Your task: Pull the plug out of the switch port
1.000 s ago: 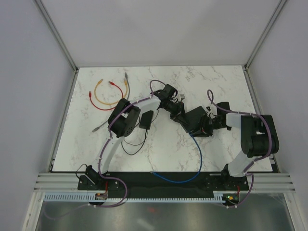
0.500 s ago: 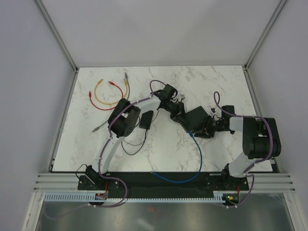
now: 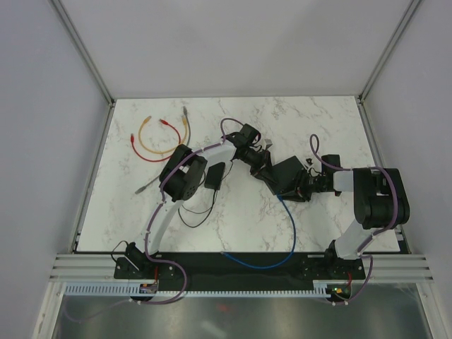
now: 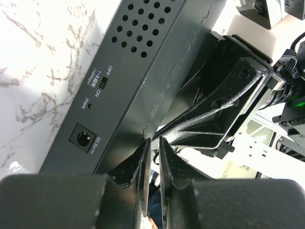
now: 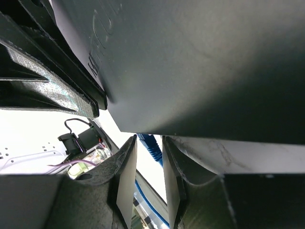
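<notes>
Switch (image 3: 286, 175) lies near the middle of the counter (image 3: 332, 120). Left hand (image 4: 152, 143), nearly closed, meets its edge; right hand (image 5: 149, 139) straddles the blue plug (image 5: 147, 143); I cannot tell either grip.

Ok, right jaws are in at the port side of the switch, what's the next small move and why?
Probably squeeze the right jaws firmly onto the blue plug, then ease straight back from the switch. The plug sits between those jaws just under the switch's edge, and the blue cable runs into it, so it looks seated.
</notes>
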